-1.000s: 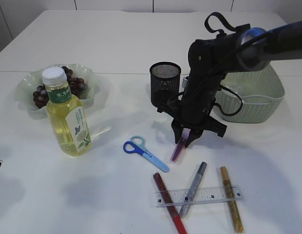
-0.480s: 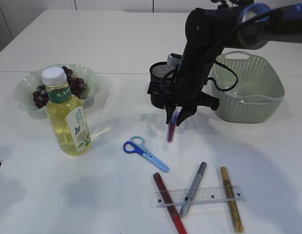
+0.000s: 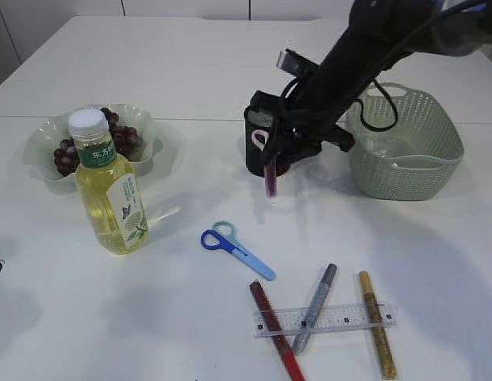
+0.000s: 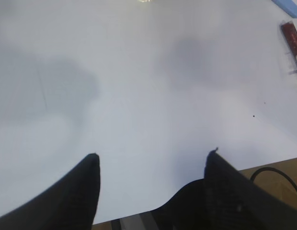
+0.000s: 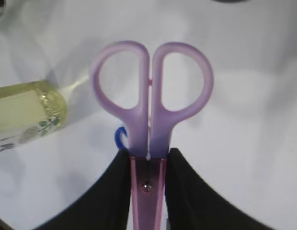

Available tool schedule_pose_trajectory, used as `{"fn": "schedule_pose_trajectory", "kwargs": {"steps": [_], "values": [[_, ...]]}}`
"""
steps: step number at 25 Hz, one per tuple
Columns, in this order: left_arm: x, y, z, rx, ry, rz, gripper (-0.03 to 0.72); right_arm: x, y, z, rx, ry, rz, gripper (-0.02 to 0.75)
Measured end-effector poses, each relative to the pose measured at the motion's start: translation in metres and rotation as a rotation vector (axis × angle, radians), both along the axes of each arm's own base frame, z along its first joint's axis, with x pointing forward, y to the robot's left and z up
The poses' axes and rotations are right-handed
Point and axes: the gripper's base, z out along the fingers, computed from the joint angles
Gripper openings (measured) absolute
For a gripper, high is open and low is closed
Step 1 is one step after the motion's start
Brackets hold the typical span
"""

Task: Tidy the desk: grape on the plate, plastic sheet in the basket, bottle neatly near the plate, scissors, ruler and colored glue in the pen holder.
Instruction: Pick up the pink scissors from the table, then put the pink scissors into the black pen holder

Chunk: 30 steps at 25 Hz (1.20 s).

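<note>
Two arms on rig. White table (image 3: pixel 190 63) under everything. Green basket (image 3: pixel 436 171) far right. Scalloped plate (image 3: pixel 40 147) far left, holding grapes (image 3: pixel 123 141). Bottle (image 3: pixel 107 190) of yellow liquid, upright, just in front of plate. Black mesh pen holder (image 3: pixel 254 151) mid-table, partly hidden by right arm. Right gripper (image 3: pixel 271 163) clamped narrow on purple scissors (image 3: pixel 270 178), lifted off table, hanging beside pen holder front; in wrist view handles (image 5: pixel 151 96) pointing away from fingers (image 5: pixel 184 187). Clear ruler (image 3: pixel 341 317) near right, lying across red glue (image 3: pixel 270 317), silver glue (image 3: pixel 316 305), gold glue (image 3: pixel 377 325). Blue scissors (image 3: pixel 234 248) flat on table, near centre. Left gripper (image 4: pixel 153 179) spread wide, holding nothing, over bare table at near left edge.
</note>
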Motion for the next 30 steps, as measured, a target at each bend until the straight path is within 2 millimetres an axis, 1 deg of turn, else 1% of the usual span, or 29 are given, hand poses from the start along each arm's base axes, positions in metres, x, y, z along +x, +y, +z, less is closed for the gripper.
{"fn": "schedule_pose_trajectory", "kwargs": {"steps": [5, 9, 12, 19, 22, 25, 27, 30], "values": [[0.0, 0.0, 0.0, 0.0, 0.0, 0.0, 0.496, 0.012, -0.024, 0.021, 0.209, -0.127, 0.073, 0.195], [0.0, -0.001, 0.0, -0.018, 0.004, 0.005, 0.496, 0.023, -0.035, 0.036, 0.349, -0.299, 0.116, 0.195], [0.0, -0.003, 0.001, -0.035, 0.008, 0.009, 0.496, 0.032, -0.04, 0.04, 0.346, -0.444, 0.139, 0.195], [-0.001, -0.003, 0.001, -0.038, 0.013, 0.009, 0.496, 0.046, -0.04, 0.048, 0.294, -0.767, 0.226, 0.195], [-0.001, -0.003, 0.001, -0.038, 0.014, 0.009, 0.496, 0.054, -0.042, 0.043, 0.244, -0.878, 0.245, 0.195], [-0.001, -0.003, 0.001, -0.038, 0.014, 0.009, 0.496, 0.062, -0.043, 0.033, 0.187, -0.962, 0.277, 0.195], [-0.001, -0.003, 0.001, -0.038, 0.014, 0.009, 0.496, 0.066, -0.043, 0.025, 0.177, -1.009, 0.294, 0.195], [-0.001, -0.003, 0.001, -0.038, 0.014, 0.009, 0.496, 0.073, -0.041, 0.008, 0.203, -1.05, 0.286, 0.195]]}}
